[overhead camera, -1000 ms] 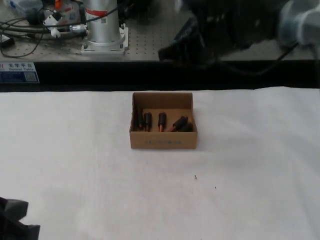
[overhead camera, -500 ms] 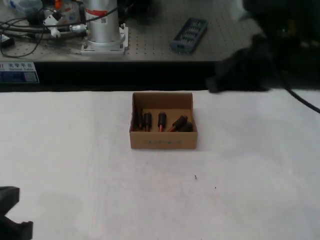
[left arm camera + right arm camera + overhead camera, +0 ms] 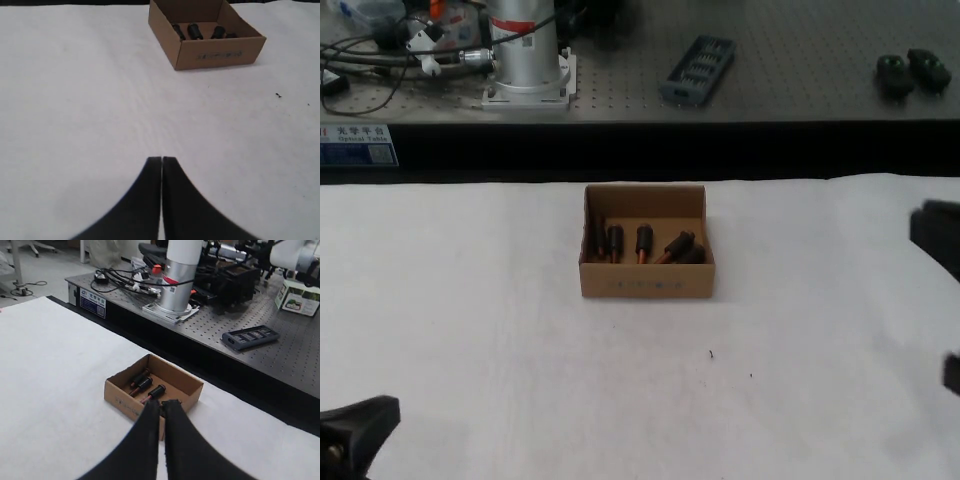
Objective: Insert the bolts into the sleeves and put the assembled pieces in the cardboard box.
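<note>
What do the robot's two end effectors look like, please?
The left end effector and right end effector look alike: each has two plain, unmarked matte black fingers, broad at the base and curving inward to slim tips.

L gripper [image 3: 161, 160]: jaws closed. Both fingers [image 3: 137, 205] are dark and pressed together along the centre line, tips meeting w/ no gap; outer edges flare wide toward the wrist. Wrist aimed fwd and down at a shallow angle. In the high view, L arm [image 3: 355, 425] shows as a dark part low at the near-left corner.

R gripper [image 3: 161, 404]: jaws closed, tips touching, w/ a hairline slit behind the tips. Wrist aimed fwd and down. R arm [image 3: 938, 235] shows in the high view as a dark part at the right edge.
</note>
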Action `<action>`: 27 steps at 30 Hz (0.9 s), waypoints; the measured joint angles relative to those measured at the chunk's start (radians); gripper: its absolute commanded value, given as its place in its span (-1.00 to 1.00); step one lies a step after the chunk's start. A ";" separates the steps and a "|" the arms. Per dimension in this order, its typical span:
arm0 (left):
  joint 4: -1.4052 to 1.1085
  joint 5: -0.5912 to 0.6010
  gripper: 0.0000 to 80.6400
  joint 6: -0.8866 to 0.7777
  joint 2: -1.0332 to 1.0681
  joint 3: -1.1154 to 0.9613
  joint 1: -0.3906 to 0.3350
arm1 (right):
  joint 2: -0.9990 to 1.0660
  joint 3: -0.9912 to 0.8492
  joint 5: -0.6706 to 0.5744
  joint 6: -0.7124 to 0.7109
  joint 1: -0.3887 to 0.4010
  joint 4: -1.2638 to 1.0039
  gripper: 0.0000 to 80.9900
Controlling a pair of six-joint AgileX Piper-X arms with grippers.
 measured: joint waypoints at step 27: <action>0.054 -0.001 -0.99 0.012 -0.250 0.106 0.099 | -0.356 0.470 -0.013 -0.006 -0.317 0.006 -0.91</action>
